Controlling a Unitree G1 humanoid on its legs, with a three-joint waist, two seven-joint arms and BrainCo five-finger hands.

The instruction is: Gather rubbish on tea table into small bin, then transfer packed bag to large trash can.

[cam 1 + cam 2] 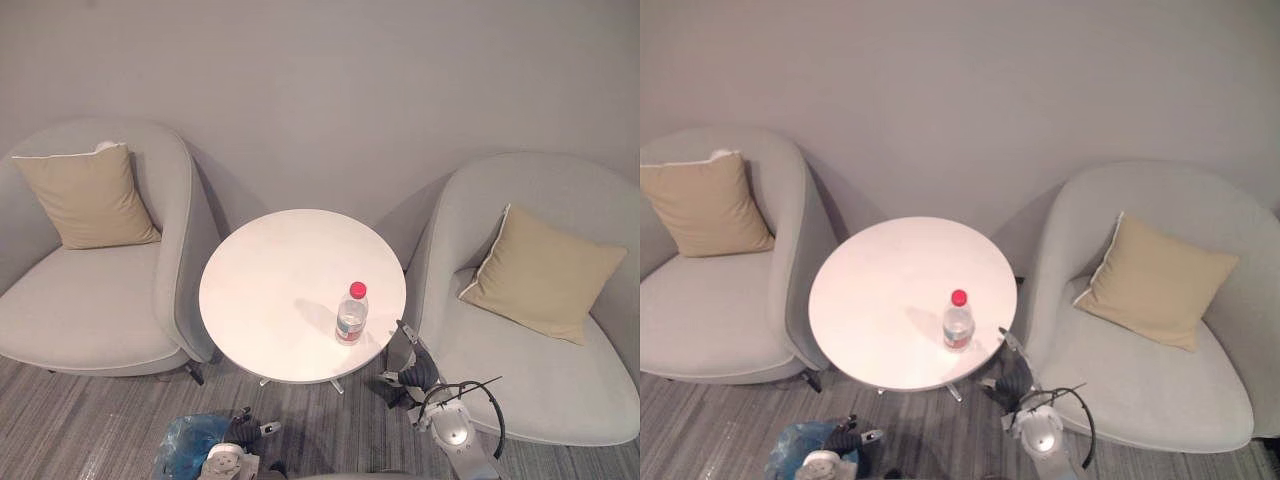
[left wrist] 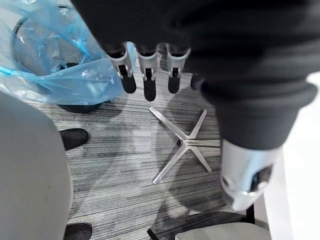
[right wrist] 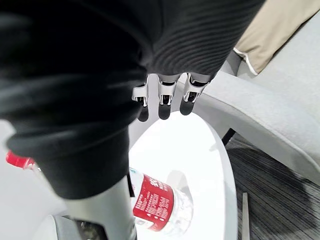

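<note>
While the bottle (image 1: 351, 313) stands upright, relaxed fingers (image 3: 164, 106) of the right hand (image 1: 407, 370) hang beside it.

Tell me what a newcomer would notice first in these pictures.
A clear water bottle with a red cap stands alone on the round white tea table, near its right front edge, the open right hand just off that edge. Two grey armchairs with beige cushions flank the table. At lower left, the open left hand hangs beside a small bin lined with a blue bag.
</note>
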